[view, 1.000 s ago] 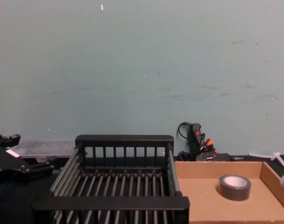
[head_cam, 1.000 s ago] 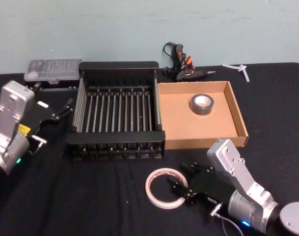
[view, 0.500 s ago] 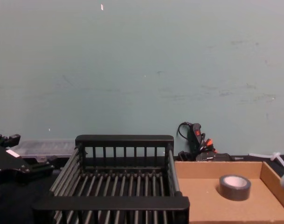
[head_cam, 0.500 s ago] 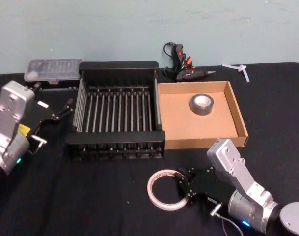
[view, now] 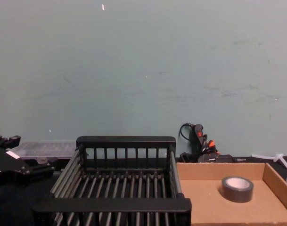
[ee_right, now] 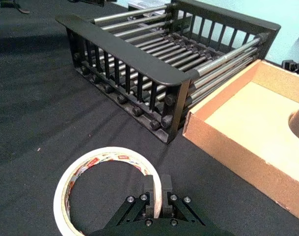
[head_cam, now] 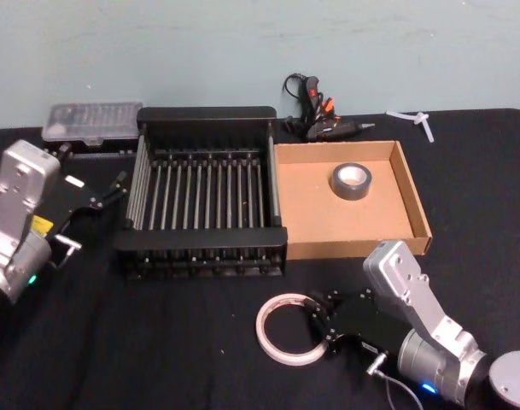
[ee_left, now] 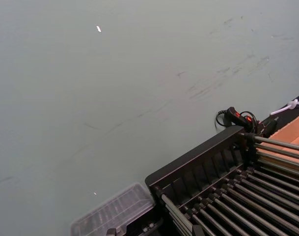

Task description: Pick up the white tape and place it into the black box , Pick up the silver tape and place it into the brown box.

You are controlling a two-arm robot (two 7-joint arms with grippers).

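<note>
Right gripper [head_cam: 321, 318]: low over the table, near side, in front of the brown box; fingers [ee_right: 150, 194] pinched together on the right wall of the white tape.
White tape [head_cam: 287, 328]: on the black tablecloth [head_cam: 157, 342], near of the black box, one wall clamped.
Silver tape [head_cam: 351, 181]: lying flat inside the brown box [head_cam: 413, 205], far-middle part.
Black box [head_cam: 204, 115]: left of the brown box, walls touching; nothing inside.
Left gripper [head_cam: 102, 198]: parked left of the black box; fully open.
</note>
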